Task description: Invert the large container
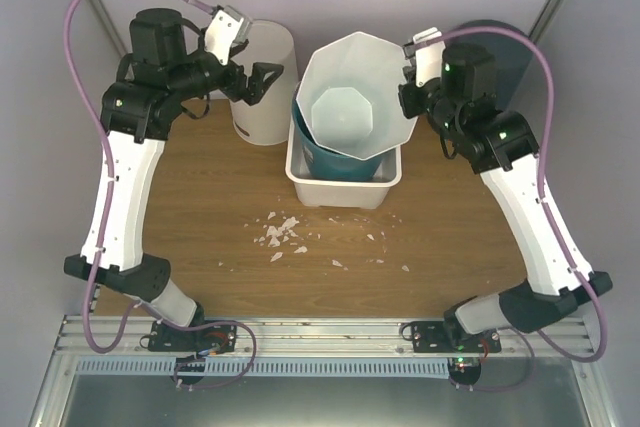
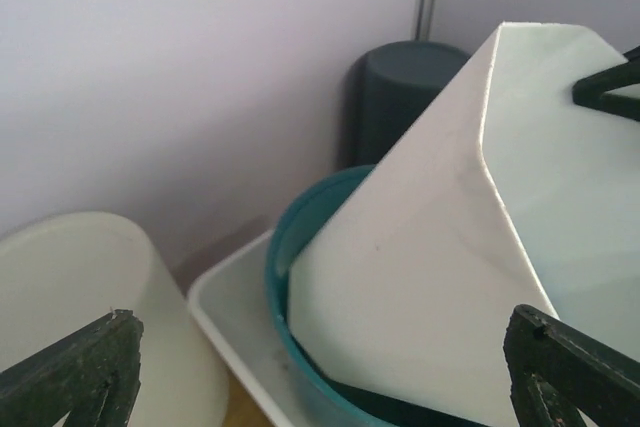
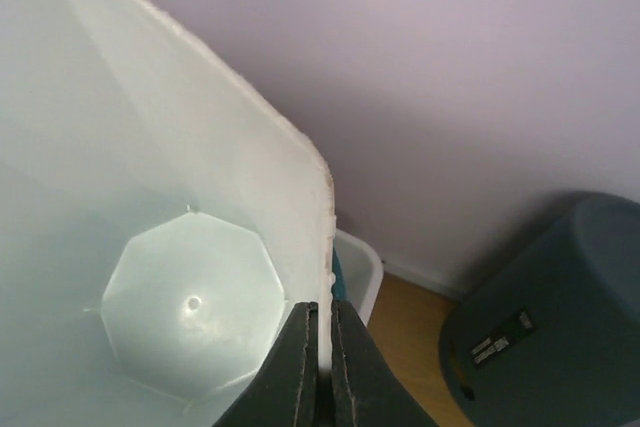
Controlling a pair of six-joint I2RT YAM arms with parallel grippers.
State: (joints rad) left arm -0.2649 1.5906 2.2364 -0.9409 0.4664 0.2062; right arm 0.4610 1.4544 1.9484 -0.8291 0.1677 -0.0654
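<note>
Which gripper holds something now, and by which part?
The right gripper pinches the large white faceted plastic container by its rim; the left gripper holds nothing.

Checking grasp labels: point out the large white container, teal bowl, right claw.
large white container (image 1: 340,112): top view, inner floor.
teal bowl (image 2: 276,257): left wrist view, rim.
right claw (image 3: 324,315): right wrist view, between fingertips.

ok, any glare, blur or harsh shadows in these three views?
Top external: sharp, evenly lit, only soft shadows on the table. Left wrist: left pincer blurred at the bottom corners, large container fairly sharp. Right wrist: small glare spot on the container's floor; right pincer, shut on its rim, slightly soft.
</note>
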